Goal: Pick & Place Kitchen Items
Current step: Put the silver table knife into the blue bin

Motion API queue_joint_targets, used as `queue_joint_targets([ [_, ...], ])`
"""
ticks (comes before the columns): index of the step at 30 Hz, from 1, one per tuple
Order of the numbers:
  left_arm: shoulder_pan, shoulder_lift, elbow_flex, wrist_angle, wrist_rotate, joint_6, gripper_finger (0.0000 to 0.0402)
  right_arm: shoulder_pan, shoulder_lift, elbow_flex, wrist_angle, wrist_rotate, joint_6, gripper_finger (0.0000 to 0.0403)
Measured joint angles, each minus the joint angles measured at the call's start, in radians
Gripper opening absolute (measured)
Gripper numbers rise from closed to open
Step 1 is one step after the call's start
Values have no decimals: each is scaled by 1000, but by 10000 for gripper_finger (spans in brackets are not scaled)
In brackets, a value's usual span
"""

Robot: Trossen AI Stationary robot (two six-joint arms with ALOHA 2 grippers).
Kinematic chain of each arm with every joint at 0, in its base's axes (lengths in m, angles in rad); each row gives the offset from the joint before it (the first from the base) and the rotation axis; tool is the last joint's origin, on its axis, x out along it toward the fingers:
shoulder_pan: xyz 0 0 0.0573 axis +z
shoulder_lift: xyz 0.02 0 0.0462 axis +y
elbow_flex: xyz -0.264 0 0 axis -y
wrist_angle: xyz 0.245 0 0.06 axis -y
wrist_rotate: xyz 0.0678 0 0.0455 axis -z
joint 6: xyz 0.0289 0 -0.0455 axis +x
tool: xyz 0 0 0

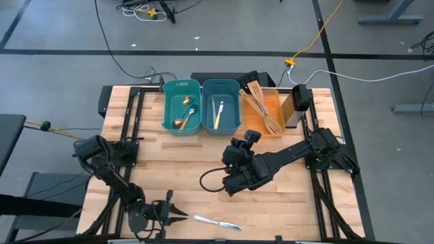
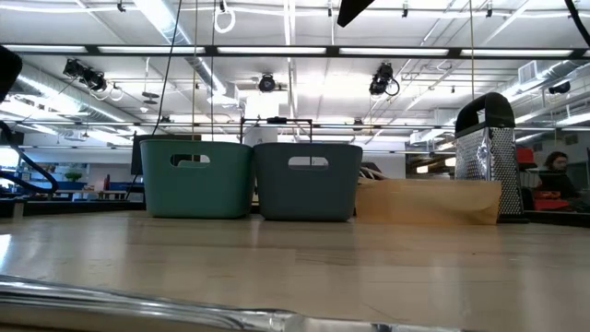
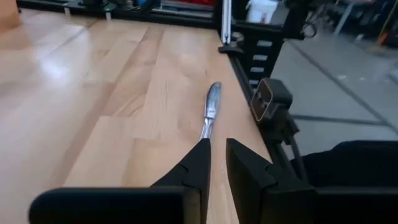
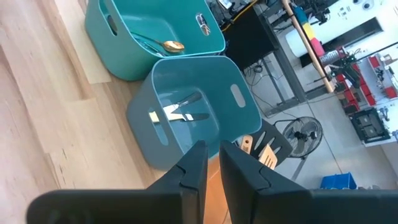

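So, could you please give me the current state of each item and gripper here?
Silver table knife: flat on table, ungripped.
Left teal plastic bin: holds gold spoon.
Right teal plastic bin: holds cutlery.
Flat orange tray: holds wooden spatulas.
Left gripper: slightly apart, empty.
Right gripper: slightly apart, empty.

Two bins side by side at table's far edge, tray right of them, grater right of tray. Spoons in left bin, cutlery in right bin, wooden spatulas on tray. Knife alone at near edge, just right of left gripper. Right gripper mid-table, before right bin.
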Motion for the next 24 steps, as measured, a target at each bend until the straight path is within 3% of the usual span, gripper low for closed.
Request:
queue_joint_targets([
  [5,8,0,-23,88,33,33,55,0,0,0,5,0,-1,52],
  [15,73,-1,20,-29,239,81,55,0,0,0,7,-26,-5,52],
  [24,96,-1,20,-70,264,84,55,0,0,0,15,-27,-8,52],
])
